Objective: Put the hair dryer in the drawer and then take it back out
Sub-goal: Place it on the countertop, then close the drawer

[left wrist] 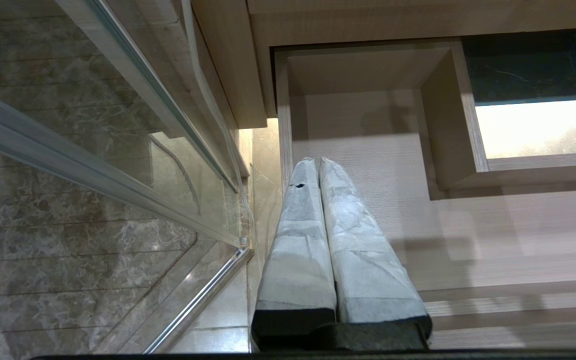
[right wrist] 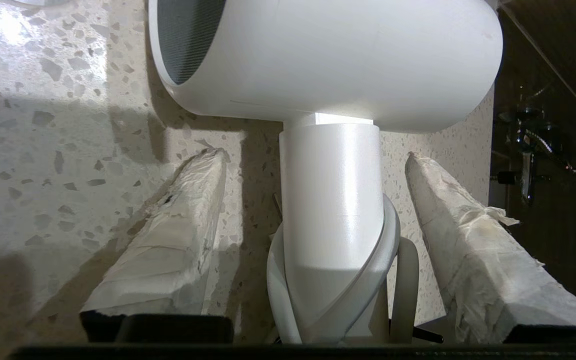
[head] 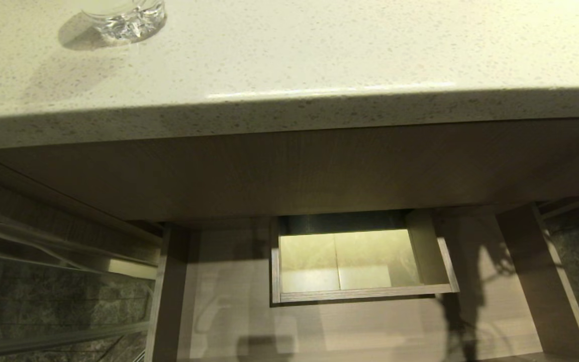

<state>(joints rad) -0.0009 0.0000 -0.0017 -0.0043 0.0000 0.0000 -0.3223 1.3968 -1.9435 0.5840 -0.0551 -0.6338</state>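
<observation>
Head view: speckled pale counter (head: pixel 319 55) across the top, a clear glass (head: pixel 126 17) at its far left edge casting a shadow. Below the counter's lip, a plain wood-grain panel (head: pixel 294 171), and under that the drawer (head: pixel 229 311) pulled out, light wood-grain floor bare, with a boxed rectangular cut-out (head: pixel 365 296) near its middle, lit floor visible through it. Marbled floor tiles (head: pixel 58 301) and a glass pane's metal rail to the left; neither arm nor the dryer in sight here. Left wrist view: left gripper (left wrist: pixel 313 162) hanging over the drawer's left side wall (left wrist: pixel 283 125), its two taped fingers (left wrist: pixel 298 240) pressed together, closed on nothing; the cut-out's box (left wrist: pixel 448 125) just beyond, glass pane and marbled tiles (left wrist: pixel 68 225) off to the side. Right wrist view: right gripper (right wrist: pixel 313 160) over the speckled counter (right wrist: pixel 43 150), taped fingers (right wrist: pixel 168 240) spread wide either side of the hair dryer (right wrist: pixel 333 60), clear gaps between each finger and the straight white handle, so no grip. Hair dryer lying on the counter, not in the drawer: short white barrel crosswise beyond the fingertips, dark grey mesh end turned to one side, handle running back between the fingers, white cord (right wrist: pixel 383 250) looped around the handle's base. Dark space past the counter's edge, with a metal fitting and hose (right wrist: pixel 528 150).
</observation>
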